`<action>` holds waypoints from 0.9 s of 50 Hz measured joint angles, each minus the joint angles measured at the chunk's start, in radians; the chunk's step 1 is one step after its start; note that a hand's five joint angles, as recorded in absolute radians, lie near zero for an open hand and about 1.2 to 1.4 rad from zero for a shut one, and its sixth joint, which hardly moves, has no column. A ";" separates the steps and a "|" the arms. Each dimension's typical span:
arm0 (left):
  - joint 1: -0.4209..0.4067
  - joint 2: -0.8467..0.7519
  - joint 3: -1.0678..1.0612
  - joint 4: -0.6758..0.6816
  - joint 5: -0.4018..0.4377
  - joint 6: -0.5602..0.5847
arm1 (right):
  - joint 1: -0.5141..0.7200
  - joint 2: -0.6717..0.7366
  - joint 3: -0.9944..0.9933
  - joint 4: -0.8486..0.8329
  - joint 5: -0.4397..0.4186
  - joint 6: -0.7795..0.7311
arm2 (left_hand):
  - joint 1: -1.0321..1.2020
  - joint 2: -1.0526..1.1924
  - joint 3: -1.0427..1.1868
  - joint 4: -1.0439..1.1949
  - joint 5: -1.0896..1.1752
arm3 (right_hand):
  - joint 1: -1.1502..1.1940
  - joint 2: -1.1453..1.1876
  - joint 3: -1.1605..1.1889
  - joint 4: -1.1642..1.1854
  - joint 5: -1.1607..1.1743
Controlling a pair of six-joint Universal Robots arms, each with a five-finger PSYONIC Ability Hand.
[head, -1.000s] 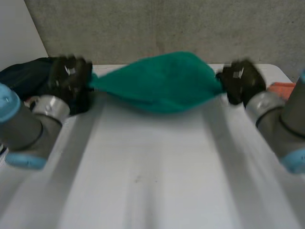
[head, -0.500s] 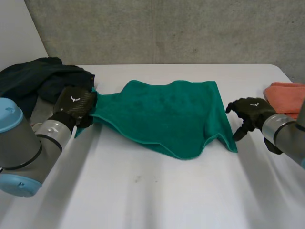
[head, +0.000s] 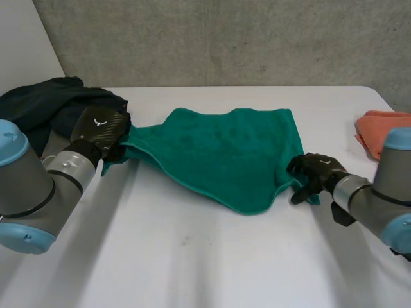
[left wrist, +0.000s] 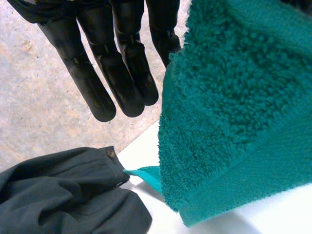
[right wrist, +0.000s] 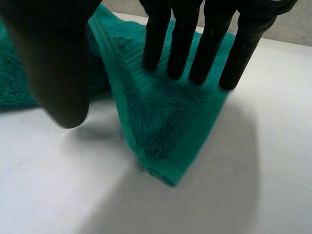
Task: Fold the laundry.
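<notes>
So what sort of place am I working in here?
Probably a lab or test bench, not a home: a bare white table against a rough concrete wall, with laundry staged on it: a green towel, a heaped dark garment and an orange cloth.

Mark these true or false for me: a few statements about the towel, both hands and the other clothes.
1. The green towel is on the white table. True.
2. The right hand grips the orange cloth. False: its straight fingers press the green towel's near corner, and the orange cloth lies apart.
3. The left hand is at the towel's corner by the dark clothes. True.
4. The dark clothes lie on top of the towel. False: they are heaped beside it.
</notes>
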 measured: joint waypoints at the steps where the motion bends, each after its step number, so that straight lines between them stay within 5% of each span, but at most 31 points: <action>1: 0.001 0.001 0.004 -0.012 0.000 -0.005 | 0.011 0.017 -0.016 -0.004 0.012 0.002 | 0.000 0.007 0.006 0.007 0.002 | 0.172 0.155 0.150 0.148 0.148; 4: 0.003 0.006 0.017 -0.050 0.001 -0.020 | 0.033 0.046 -0.052 -0.011 0.046 0.004 | 0.003 0.019 0.020 0.021 0.012 | 0.475 0.491 0.481 0.480 0.481; 13: 0.027 0.088 0.064 -0.236 0.002 -0.073 | 0.027 -0.138 -0.027 -0.071 0.097 -0.046 | 0.054 0.105 0.104 0.111 0.084 | 0.477 0.520 0.532 0.537 0.509; 19: 0.095 0.200 0.098 -0.406 0.004 -0.080 | -0.067 -0.428 -0.001 0.058 0.048 -0.317 | 0.054 0.111 0.111 0.118 0.084 | 0.477 0.520 0.532 0.537 0.509; 28: 0.156 0.308 0.150 -0.626 0.012 -0.069 | -0.121 -0.625 -0.048 0.411 0.075 -0.791 | 0.054 0.112 0.111 0.118 0.084 | 0.477 0.520 0.532 0.538 0.509; 35: 0.150 0.281 0.189 -0.679 0.013 -0.044 | -0.058 -0.596 -0.097 0.475 0.147 -0.842 | 0.054 0.115 0.111 0.118 0.094 | 0.477 0.520 0.532 0.538 0.520; 45: 0.101 -0.043 0.361 -0.604 -0.002 0.193 | 0.028 -0.276 -0.285 0.464 0.285 -0.875 | 0.054 0.115 0.112 0.118 0.097 | 0.477 0.520 0.532 0.538 0.521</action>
